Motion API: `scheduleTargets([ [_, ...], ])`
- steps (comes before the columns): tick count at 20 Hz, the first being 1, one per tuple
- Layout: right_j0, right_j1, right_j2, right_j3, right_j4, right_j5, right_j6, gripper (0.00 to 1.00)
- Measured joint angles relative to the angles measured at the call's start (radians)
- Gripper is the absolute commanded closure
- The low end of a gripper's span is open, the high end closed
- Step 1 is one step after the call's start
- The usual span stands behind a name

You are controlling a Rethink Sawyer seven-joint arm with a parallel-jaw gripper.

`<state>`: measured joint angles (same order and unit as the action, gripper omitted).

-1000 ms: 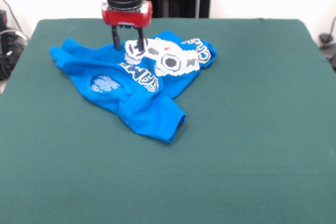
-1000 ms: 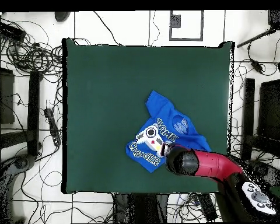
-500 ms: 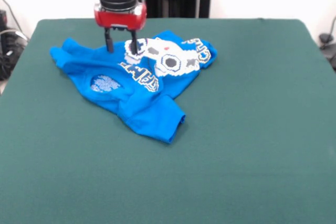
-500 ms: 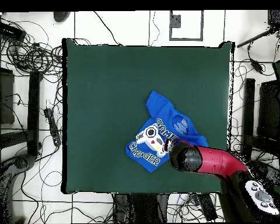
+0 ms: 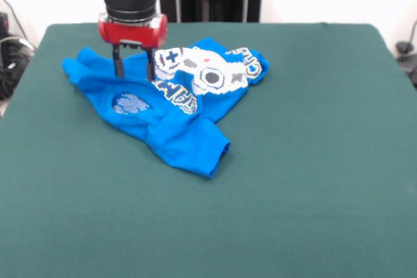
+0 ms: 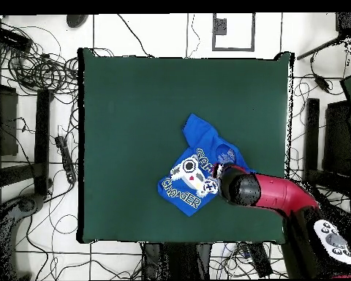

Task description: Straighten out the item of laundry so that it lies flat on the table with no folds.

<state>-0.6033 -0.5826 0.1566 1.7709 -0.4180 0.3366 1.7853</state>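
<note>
**Shirt still bunched, gripper parted over its back edge**

Small bright blue short-sleeved T-shirt (image 5: pixel 171 114) with a white pixel controller print lies crumpled on the far-left part of the dark green felt tabletop (image 5: pixel 306 180) in the front view; overhead, it sits toward the edge nearest the robot's base (image 6: pixel 200 172). The printed panel lies face up below the neck, lettering warped but all showing. One sleeve sticks out toward the camera, another lump of cloth trails off to the left. Neck opening shows a pale label patch.

Red and black gripper (image 5: pixel 134 69) hangs over the shirt's far-left portion, fingers apart, nothing between them. Tips look at or just above the cloth, beside the print's edge; contact cannot be told. Overhead, the arm (image 6: pixel 270 196) covers that corner of the shirt.

Progress: little to none. No part looks properly flattened; several folds overlap. Left to do, by judgement: grab an edge or sleeve, pull the folds open, spread both sleeves and smooth the body flat. Plenty of bare tabletop to the right for spreading.
</note>
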Motion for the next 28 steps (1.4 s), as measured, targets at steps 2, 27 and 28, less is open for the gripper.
scheduleTargets([
  [2, 0.000, 0.002, 0.000, -0.010, 0.003, 0.002, 0.000, 0.00],
  [27, 0.014, 0.073, -0.001, -0.057, 0.007, 0.005, 0.000, 0.00],
  [28, 0.022, 0.080, -0.002, -0.063, 0.008, 0.005, 0.000, 0.00],
])
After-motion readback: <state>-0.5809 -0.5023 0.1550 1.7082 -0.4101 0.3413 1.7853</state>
